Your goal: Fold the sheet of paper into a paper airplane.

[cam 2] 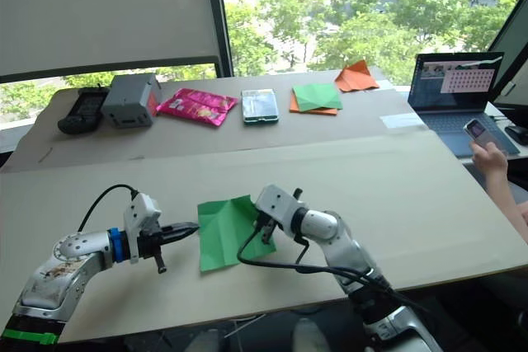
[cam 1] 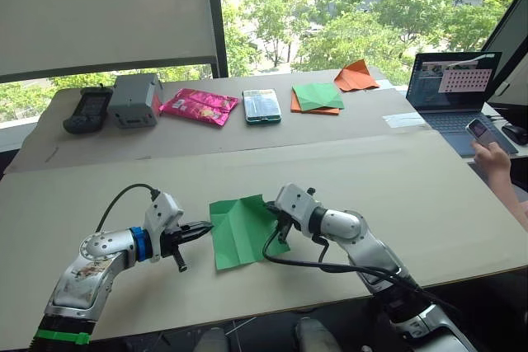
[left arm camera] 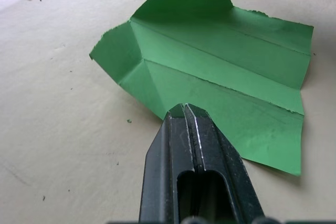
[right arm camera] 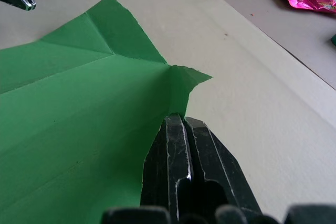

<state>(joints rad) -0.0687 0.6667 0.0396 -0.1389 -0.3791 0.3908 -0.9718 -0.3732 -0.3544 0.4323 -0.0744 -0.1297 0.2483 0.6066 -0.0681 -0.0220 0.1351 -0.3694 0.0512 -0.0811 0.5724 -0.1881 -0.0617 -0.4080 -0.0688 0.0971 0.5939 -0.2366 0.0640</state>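
- The sheet (cam 1: 242, 230) lies on the near table (cam 1: 396, 179), between the two grippers.
- The left gripper (cam 1: 200, 230) is just left of the sheet; the right gripper (cam 1: 273, 213) is at its right edge.
- On the far table (cam 1: 206, 139), left to right: remote (cam 1: 87, 110), box (cam 1: 134, 99), snack bag (cam 1: 199, 105), flat plastic case, paper square (cam 1: 318, 96) (atop another piece), folded paper (cam 1: 355, 77).
- A laptop (cam 1: 452, 88) stands far right, with a person's hand (cam 1: 497, 159) before it.
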